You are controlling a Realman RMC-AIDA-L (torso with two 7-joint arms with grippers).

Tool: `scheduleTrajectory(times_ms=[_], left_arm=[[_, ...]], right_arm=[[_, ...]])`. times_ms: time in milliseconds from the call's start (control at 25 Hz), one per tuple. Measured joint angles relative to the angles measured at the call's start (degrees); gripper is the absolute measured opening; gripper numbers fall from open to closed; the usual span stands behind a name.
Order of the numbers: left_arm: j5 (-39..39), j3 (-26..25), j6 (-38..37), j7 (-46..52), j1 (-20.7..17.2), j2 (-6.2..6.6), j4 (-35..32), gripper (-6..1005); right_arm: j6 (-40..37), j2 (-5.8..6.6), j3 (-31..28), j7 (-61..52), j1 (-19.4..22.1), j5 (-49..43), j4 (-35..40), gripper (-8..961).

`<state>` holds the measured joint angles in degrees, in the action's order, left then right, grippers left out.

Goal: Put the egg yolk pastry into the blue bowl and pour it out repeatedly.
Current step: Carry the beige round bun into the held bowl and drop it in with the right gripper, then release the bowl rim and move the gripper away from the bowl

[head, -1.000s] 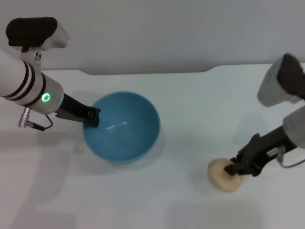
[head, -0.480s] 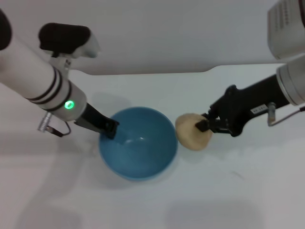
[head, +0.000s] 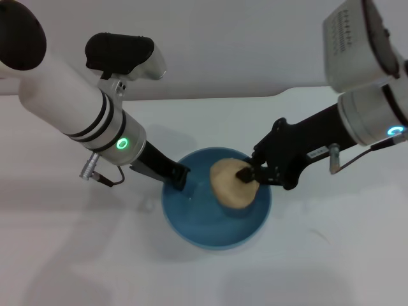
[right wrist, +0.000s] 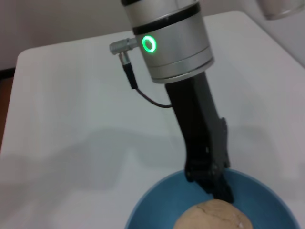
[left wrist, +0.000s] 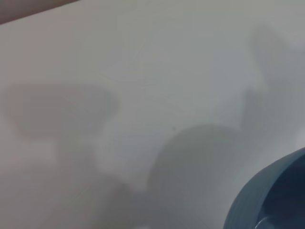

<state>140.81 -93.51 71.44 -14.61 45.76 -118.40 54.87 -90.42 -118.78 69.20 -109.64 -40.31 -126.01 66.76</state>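
Left gripper (head: 180,177) is clamped on the far-left rim of the one blue bowl (head: 191,223) on the white table (head: 331,255). Over the bowl's opening, the single pastry (head: 228,187) hangs pinched in the right gripper (head: 247,174).

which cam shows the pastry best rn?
Head view: the whole pastry shows, held by the right gripper over the blue bowl, whose rim the left gripper grips. Right wrist view catches only the pastry's top at the frame edge. Left wrist view shows none of it, only a bit of bowl.
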Motion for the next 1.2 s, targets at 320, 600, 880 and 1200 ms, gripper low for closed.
scheduleTrajectory(times_ms=[320,600,880,1200], left_arm=[[-0.86,0.18,0.00,0.03,0.02,0.09,-0.05,12],[-0.89,0.21,0.16,-0.09,-0.37,0.11,-0.05,13],[-4.29,4.97,-1.79,-0.02,-1.09,-0.01,-1.57,12],[-7.56,5.69,-8.51,-0.33,-2.88,0.00,-5.79,12]], right_arm=[[2.04,0.03,0.93,-1.04,-0.03,0.19,-0.69,126],[4.25,0.03,-0.70,-1.30,0.55,0.13,0.39,426],[7.98,0.12,-9.43,-1.32,3.15,-1.24,0.03,458],[10.69,0.06,-13.17,-0.94,4.96,-1.10,-2.27,458]])
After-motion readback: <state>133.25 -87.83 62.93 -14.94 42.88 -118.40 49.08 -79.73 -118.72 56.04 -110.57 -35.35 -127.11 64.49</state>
